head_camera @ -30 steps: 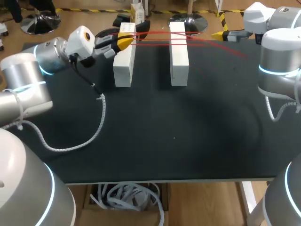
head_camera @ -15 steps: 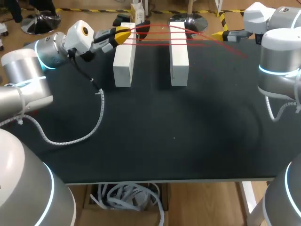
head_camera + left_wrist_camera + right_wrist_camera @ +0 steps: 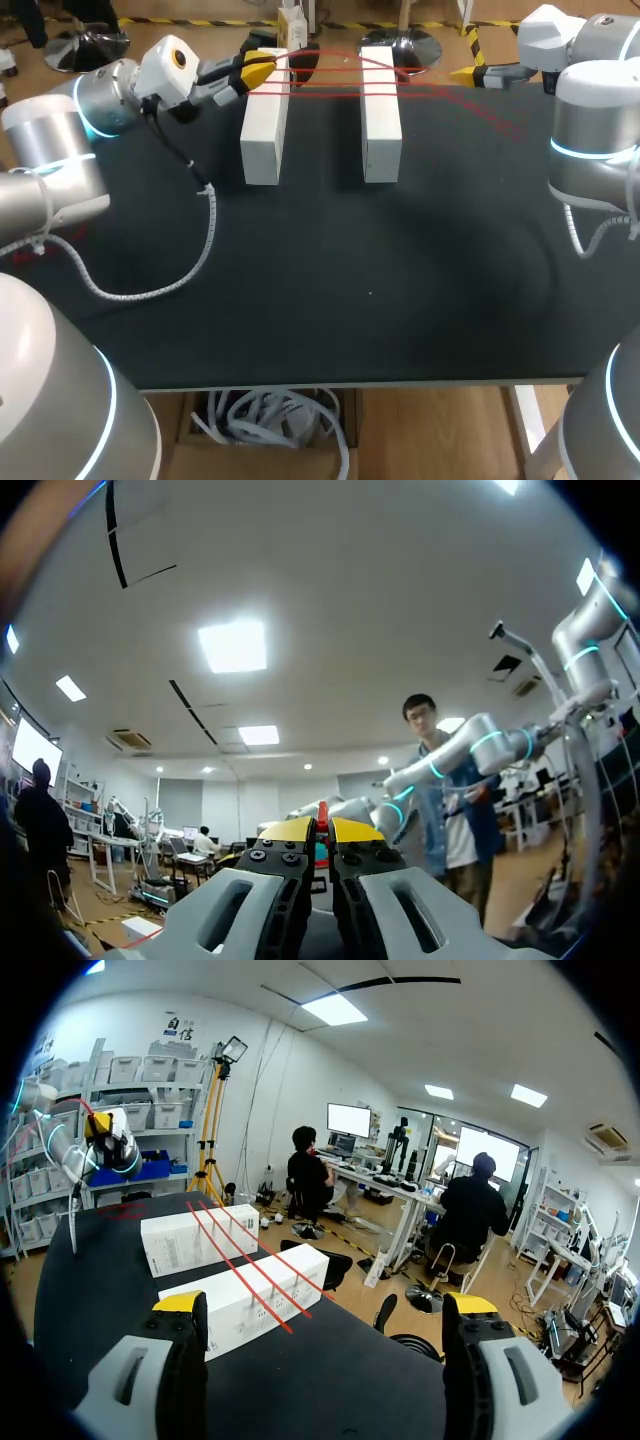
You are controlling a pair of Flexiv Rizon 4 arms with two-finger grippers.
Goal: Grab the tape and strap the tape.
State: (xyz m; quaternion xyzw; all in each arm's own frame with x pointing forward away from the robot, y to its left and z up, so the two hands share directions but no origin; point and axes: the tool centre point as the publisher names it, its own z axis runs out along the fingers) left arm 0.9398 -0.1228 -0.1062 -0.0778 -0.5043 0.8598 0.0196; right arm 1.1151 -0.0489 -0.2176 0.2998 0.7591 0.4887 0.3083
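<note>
The left arm (image 3: 100,105) comes in from the left to the far left of the tabletop (image 3: 400,300), with its wrist raised. The left jaws are pinched narrow on the red tape (image 3: 322,83), above the far end of the left white block (image 3: 262,135). The tape's strands run right across the right white block (image 3: 380,120). The right arm (image 3: 590,130) stands at the far right corner, and the right jaws are spread wide, holding nothing.

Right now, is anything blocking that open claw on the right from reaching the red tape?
Nothing visible does. The right gripper is open at the far right corner of the table; the red tape stretches over the two white blocks ahead of it, with only bare table between. The left gripper pinches one end.
</note>
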